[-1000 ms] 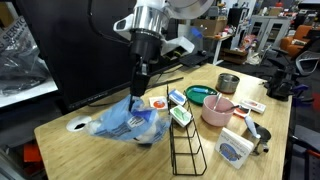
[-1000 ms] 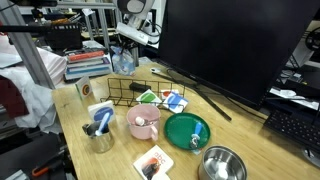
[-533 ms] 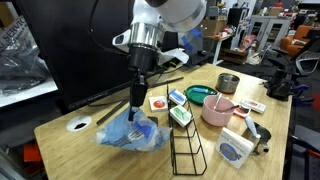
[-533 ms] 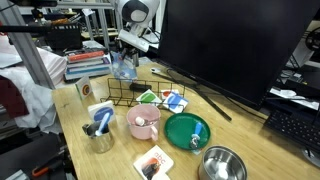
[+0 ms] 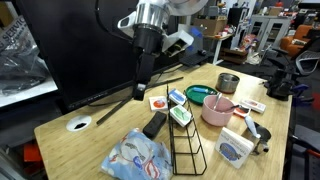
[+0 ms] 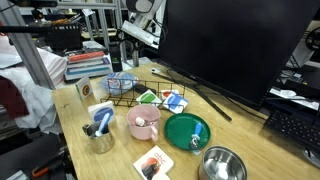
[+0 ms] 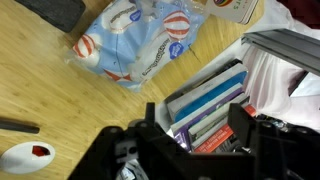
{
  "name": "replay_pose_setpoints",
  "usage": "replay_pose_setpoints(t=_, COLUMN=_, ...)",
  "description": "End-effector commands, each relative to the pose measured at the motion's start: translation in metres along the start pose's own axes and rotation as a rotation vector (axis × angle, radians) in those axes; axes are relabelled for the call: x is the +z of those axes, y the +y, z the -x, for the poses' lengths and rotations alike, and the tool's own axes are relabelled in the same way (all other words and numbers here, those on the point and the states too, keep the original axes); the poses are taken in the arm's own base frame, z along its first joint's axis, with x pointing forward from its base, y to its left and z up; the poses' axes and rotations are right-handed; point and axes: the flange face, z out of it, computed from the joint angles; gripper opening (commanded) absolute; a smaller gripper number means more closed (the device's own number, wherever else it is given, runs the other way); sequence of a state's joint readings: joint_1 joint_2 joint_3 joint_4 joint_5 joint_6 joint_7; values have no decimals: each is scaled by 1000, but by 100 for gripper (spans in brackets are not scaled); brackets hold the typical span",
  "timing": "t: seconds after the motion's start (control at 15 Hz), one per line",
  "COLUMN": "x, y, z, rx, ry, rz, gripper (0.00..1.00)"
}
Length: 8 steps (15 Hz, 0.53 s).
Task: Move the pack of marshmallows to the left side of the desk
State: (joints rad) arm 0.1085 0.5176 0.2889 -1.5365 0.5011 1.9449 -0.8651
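Pack of marshmallows (image 5: 140, 158): one, lying flat and crumpled on the desk (image 5: 70, 148) close to its near edge. It is not held. The bag is translucent light-blue plastic with white and pink contents showing through. The wrist view (image 7: 135, 45) adds red-orange striped round emblems and a blue label patch. The print is too blurred to read.

Just beside the pack stands one black wire rack (image 5: 186, 146). One black remote (image 5: 154, 125) lies just behind the pack. The round white-rimmed cable hole (image 5: 78, 125) sits apart, toward the desk's end.

Further back there is one red-and-white card (image 5: 158, 101), one pink mug (image 5: 217, 111), one green plate (image 5: 198, 95) and one metal bowl (image 5: 228, 83). No lettering is legible on any of them.

Gripper (image 5: 139, 95): raised well above the desk, in front of the black monitor (image 5: 80, 45). In the wrist view (image 7: 195, 135) its fingers (image 7: 149, 125) stand apart with nothing between them.
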Motion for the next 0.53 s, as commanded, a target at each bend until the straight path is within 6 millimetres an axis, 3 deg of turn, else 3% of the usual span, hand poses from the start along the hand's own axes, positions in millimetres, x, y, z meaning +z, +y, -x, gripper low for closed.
replay_pose_setpoints(t=0.0, x=-13, y=-1, z=1, rx=3, ry=14, rz=5, gripper=100)
replay_pose_setpoints(t=0.07, x=-20, y=-2, z=1, rx=3, ry=21, rz=11, gripper=89)
replay_pose_setpoints(t=0.2, x=-15, y=-1, z=1, rx=5, ry=16, rz=6, gripper=100)
replay_pose_setpoints(t=0.47, x=-8, y=-1, z=0, rx=4, ry=10, rz=-1, gripper=100)
